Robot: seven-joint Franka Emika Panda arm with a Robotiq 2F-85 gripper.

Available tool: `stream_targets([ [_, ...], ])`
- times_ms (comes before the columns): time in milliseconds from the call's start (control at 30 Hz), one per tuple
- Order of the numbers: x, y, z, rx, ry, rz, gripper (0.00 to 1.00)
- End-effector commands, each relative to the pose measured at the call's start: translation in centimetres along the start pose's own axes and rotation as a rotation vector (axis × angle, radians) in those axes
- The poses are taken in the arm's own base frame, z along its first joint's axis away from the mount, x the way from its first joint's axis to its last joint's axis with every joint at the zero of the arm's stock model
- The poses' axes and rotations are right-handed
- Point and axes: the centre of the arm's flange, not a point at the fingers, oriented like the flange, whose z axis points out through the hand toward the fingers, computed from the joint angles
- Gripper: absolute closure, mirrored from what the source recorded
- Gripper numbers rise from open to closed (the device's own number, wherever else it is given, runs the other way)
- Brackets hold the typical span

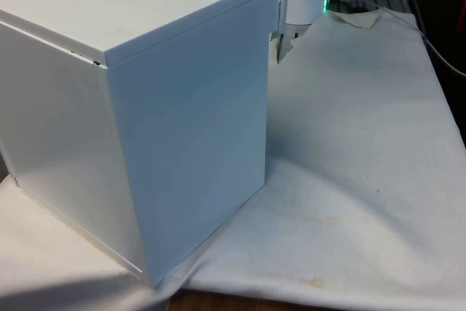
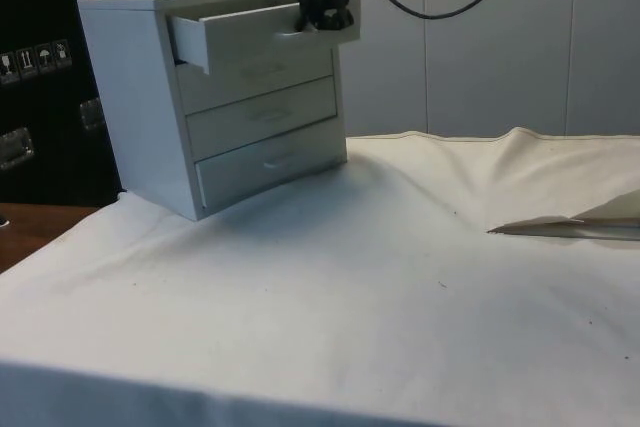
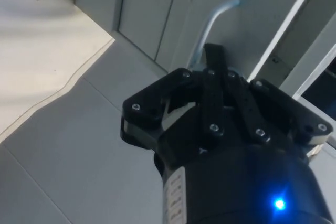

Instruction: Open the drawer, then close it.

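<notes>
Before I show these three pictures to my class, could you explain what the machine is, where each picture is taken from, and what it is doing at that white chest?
The machine is a robot arm ending in a black two-finger gripper. One picture looks across the table at the plain back and side of a white chest of four drawers. The second, from the table's side, shows the chest's front: the white top drawer is pulled partly out, while the three below sit closed. The third comes from a camera on the wrist, looking past the gripper at the drawer's curved metal handle. The gripper is at that handle; whether its fingers clasp it is hard to tell. The chest stands on a white cloth covering the table.
</notes>
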Motion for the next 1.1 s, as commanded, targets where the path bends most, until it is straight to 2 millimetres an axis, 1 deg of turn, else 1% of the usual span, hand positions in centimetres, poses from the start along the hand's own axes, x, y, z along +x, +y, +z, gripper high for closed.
stream_targets([
  [0, -0.1, 0.5, 0.4, -0.004, 0.008, 0.003, 1.0],
  [200, -0.4, 1.7, 1.5, -0.003, 0.007, 0.016, 1.0],
  [267, -0.3, 1.7, 1.4, -0.006, -0.001, 0.02, 1.0],
  [367, -0.5, 2.6, 1.8, -0.01, 0.009, 0.026, 1.0],
  [533, -0.5, 3.5, 2.2, -0.018, 0.006, 0.035, 1.0],
  [567, -0.3, 3.2, 1.9, -0.019, -0.001, 0.037, 1.0],
  [600, -0.5, 3.7, 2.3, -0.019, 0.005, 0.038, 1.0],
  [733, -0.4, 4.4, 3.0, -0.021, 0.006, 0.047, 1.0],
  [900, -0.4, 5.0, 3.8, -0.022, 0.0, 0.055, 1.0],
  [1067, -0.2, 5.4, 4.1, -0.024, -0.005, 0.061, 1.0],
])
